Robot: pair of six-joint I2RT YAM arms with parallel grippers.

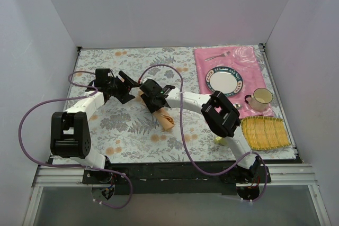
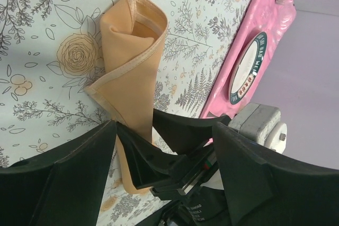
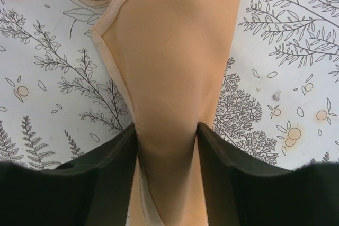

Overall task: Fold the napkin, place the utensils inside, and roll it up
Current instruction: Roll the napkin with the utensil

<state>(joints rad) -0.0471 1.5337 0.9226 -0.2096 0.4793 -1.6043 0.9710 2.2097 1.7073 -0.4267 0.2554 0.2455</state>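
Napkin [image 1: 166,119]: lies on the floral tablecloth [image 1: 132,130] near the middle of the table, gathered into a long narrow bundle that runs from the right gripper [image 1: 158,104] toward the near edge. In the left wrist view the end of the bundle farther from that camera stands open in a loose curl with the hemmed edge showing, and its layers are not pressed flat. Right gripper: clamped on the napkin. In its own wrist view both fingers [image 3: 106,183] press against the cloth from either side, and the cloth narrows where it passes between them. Left gripper [image 1: 126,86]: released, jaws wide apart, nothing between the fingers [image 2: 58,183] of its own. It is stationed just beside the right gripper on the left, and its wrist camera shows the right gripper's black body framed between its two fingers, with the napkin running up from there. Whether the left fingers touch the cloth cannot be determined. Fork [image 1: 217,55]: lies on the pink placemat [image 1: 254,62] at the far right, beyond the plate [image 1: 211,77], well apart from the napkin. The spoon cannot be made out with certainty. Also noted: a mug [image 1: 260,99] at the near right corner of the placemat, and a yellow woven mat [image 1: 265,132] in front of it.
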